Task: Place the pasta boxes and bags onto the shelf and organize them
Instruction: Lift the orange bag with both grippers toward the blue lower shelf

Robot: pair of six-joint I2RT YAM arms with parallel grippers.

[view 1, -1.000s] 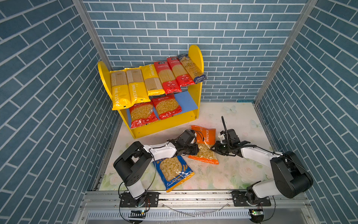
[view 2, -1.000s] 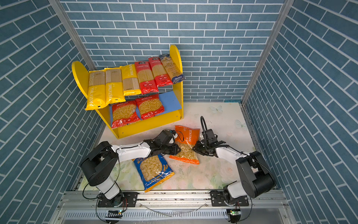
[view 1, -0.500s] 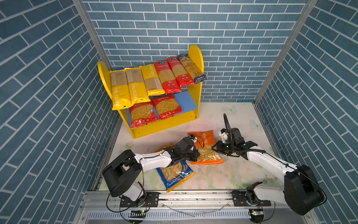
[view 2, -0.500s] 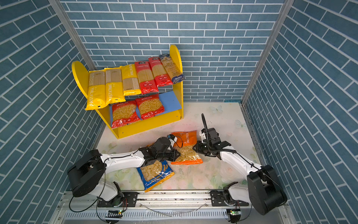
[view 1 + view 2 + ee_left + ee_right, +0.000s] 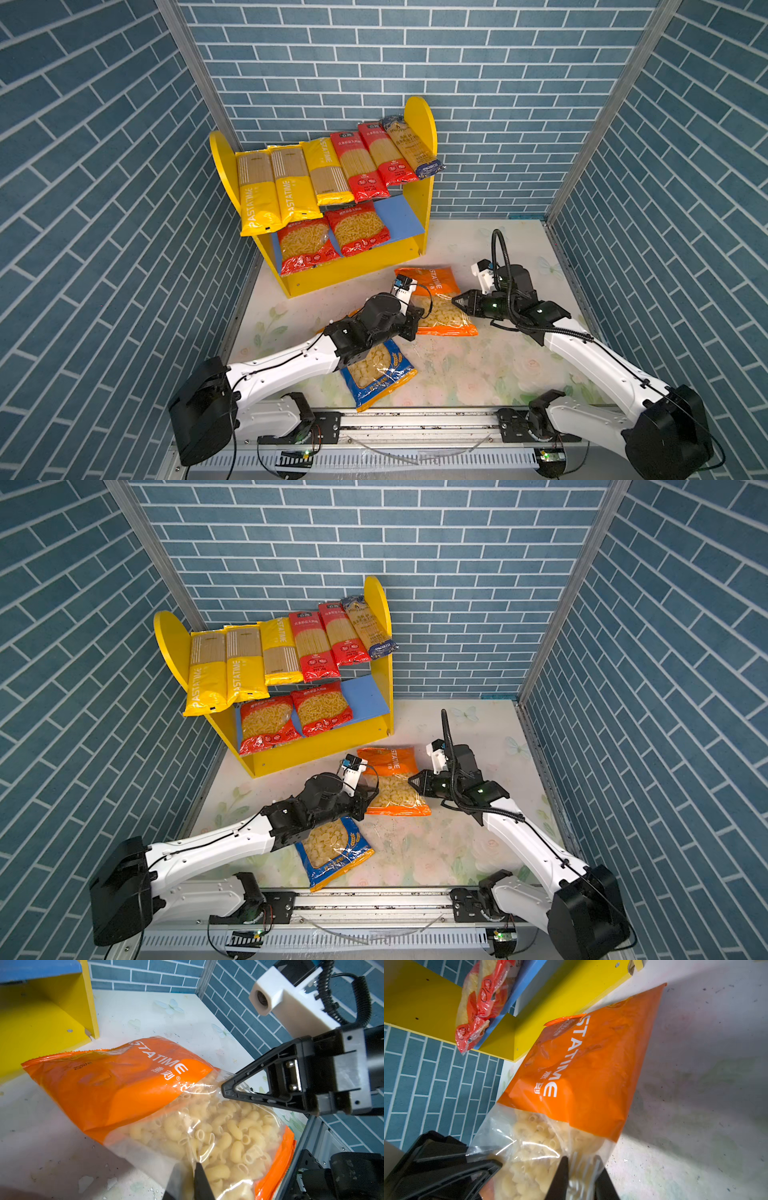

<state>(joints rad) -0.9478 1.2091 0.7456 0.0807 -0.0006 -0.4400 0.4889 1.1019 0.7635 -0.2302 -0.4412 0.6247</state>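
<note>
Room: I see a booth closed in by blue-grey brick-pattern walls (image 5: pixel 415 62) on the left, far and right sides, with metal posts (image 5: pixel 195 83) in the far corners.
Surface: The tabletop (image 5: pixel 478 365) is white with a faint flower and butterfly print. The wrist views show it scuffed and flecked with dark specks. A metal rail (image 5: pixel 415 424) runs along the near edge and carries both arm bases.
Shelf: The shelf (image 5: pixel 353 270) stands far left on the table. Six spaghetti packs (image 5: pixel 332 170) lie across its top tier and two red short-pasta bags (image 5: pixel 332 237) lie on the blue lower board.
Orange macaroni bag: The orange macaroni bag (image 5: pixel 440 309) is held up above the table just in front of the shelf, between the two grippers.
Left gripper: The left gripper (image 5: pixel 419 318) is clamped on the bag's left edge.
Right gripper: The right gripper (image 5: pixel 455 300) is pinched on the clear film at the bag's right edge.
Blue pasta bag: The blue pasta bag (image 5: pixel 378 370) lies flat near the rail, partly under the left arm.
</note>
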